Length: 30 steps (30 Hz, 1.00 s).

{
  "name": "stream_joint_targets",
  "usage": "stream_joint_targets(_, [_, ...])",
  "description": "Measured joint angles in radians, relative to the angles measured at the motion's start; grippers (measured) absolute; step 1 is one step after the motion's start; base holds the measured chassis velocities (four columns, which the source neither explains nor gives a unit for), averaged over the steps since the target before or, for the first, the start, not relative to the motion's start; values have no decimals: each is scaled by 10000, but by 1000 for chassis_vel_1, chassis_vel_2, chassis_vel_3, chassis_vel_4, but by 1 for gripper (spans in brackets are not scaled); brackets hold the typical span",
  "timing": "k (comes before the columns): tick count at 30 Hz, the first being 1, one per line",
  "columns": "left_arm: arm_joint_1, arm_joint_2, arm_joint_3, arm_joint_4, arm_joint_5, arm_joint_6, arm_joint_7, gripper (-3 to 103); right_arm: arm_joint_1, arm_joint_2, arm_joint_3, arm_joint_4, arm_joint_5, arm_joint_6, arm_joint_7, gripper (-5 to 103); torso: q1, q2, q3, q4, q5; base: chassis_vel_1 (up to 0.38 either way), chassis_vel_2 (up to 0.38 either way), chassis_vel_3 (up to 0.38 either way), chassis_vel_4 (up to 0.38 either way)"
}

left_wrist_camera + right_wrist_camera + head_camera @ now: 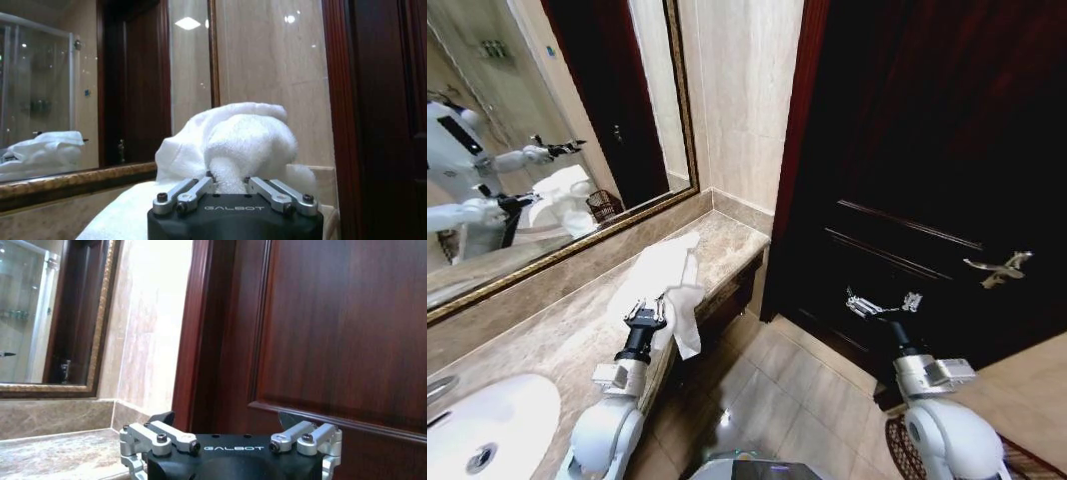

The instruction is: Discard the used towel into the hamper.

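"GALBOT"-marked left pincer [229, 186] is clamped on the white towel [233, 140]; right pincer [230, 432] hangs apart by the door [340, 330].

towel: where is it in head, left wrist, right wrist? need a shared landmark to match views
Head view: the white towel lies on the marble counter, draping over its front edge, with the left gripper at it.
Left wrist view: towel bunched right in front of that gripper.
Right wrist view: not in it.
Shared landmark: the gold-framed mirror.
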Motion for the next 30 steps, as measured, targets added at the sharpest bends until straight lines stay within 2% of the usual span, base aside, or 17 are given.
stream_joint_targets(30, [127,-184,80,-160,407,-212,-38,12,-184,-30,84,-26,169,426,70,100,1,0,0,0,-1,61,-86,-72,61])
